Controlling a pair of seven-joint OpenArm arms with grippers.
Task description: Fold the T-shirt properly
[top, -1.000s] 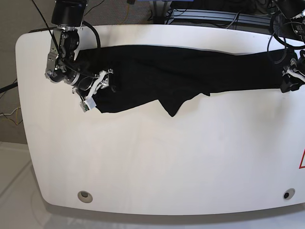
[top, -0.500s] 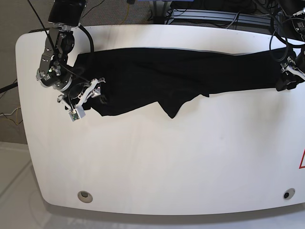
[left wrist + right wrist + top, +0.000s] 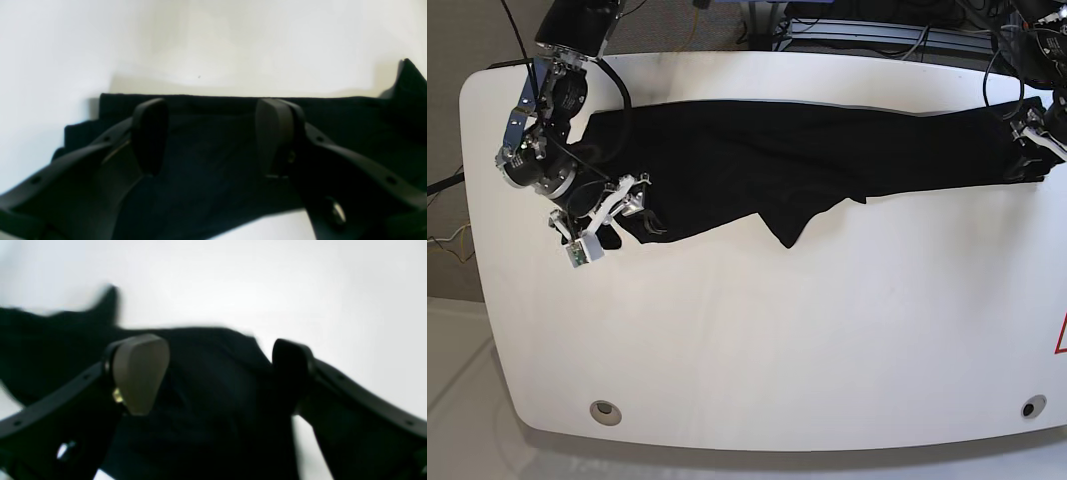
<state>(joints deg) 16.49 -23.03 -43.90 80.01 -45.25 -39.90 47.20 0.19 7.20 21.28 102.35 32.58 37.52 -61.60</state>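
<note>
The black T-shirt (image 3: 807, 150) lies stretched in a long band across the far half of the white table (image 3: 777, 340), with a pointed flap (image 3: 789, 232) hanging toward the front. My right gripper (image 3: 617, 215) hovers at the shirt's left end. In the right wrist view that gripper (image 3: 215, 373) is open, its fingers spread above the T-shirt (image 3: 206, 396). My left gripper (image 3: 1030, 152) is at the shirt's right end. In the left wrist view this gripper (image 3: 213, 136) is open too, with the flat T-shirt (image 3: 213, 173) beneath and nothing pinched.
Two round holes (image 3: 606, 409) (image 3: 1028, 407) sit near the table's front edge. A red mark (image 3: 1061, 335) shows at the right edge. Cables and equipment (image 3: 867, 30) lie beyond the back edge. The table's rounded left edge (image 3: 472, 200) is close to my right arm.
My right gripper has drawn back to the left off the shirt's end and opened wider. My left gripper has opened and let go of the right end.
</note>
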